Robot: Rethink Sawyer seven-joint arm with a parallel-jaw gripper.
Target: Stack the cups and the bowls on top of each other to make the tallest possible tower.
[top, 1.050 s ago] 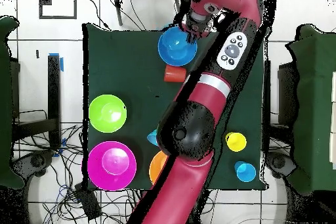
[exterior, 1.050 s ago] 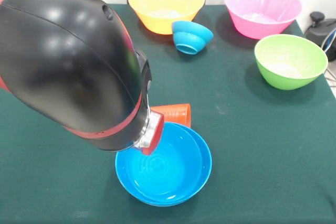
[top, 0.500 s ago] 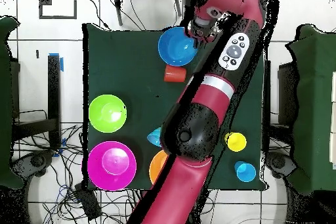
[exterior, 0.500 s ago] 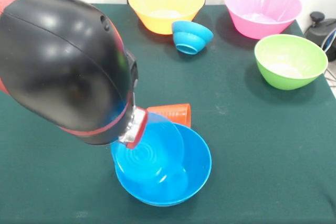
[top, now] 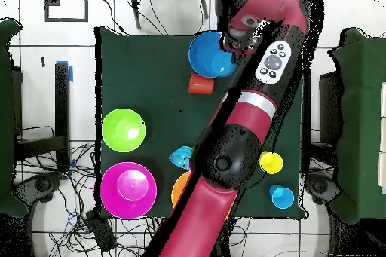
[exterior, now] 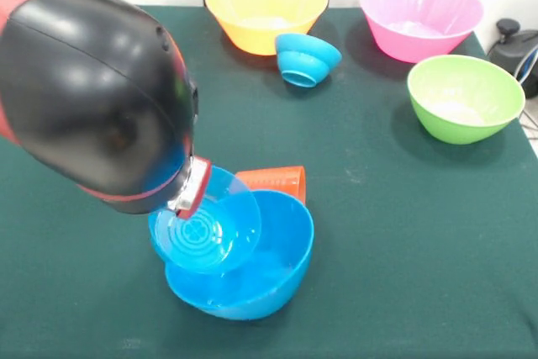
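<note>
Since a second ago the arm (exterior: 92, 90) has swung toward the table's edge, dragging a smaller blue bowl (exterior: 206, 231) up and out of the medium blue bowl (exterior: 252, 271), which has tipped and slid with it. That smaller bowl now hangs tilted over the bigger one's rim, pinched at its edge by the gripper (exterior: 189, 191); I see only a silver and red tip pressed on the rim, so the grip looks clamped on the bowl. Just behind the two blue bowls the orange-red cup (exterior: 273, 181) lies on its side, touching or nearly touching the medium bowl.

Dark green cloth covers the table (exterior: 403, 233). At its far side stand the yellow-orange bowl (exterior: 266, 6) and the pink bowl (exterior: 420, 14), well apart, with another small blue bowl (exterior: 307, 58) tipped on its side just in front of the yellow-orange one. Nearer, the green bowl (exterior: 464, 97) sits upright on the same side as the pink bowl.

From overhead the yellow cup (top: 271, 163) and the sky blue cup (top: 281, 196) stand near each other by one corner of the cloth, beside the arm's thick red and black body. Round the table the floor (top: 45, 65) is pale tile with dark joints, strewn with black cables (top: 71, 163). A strip of blue tape (top: 71, 71) lies on the floor beside the table, and other tables covered in green cloth stand at both sides.
</note>
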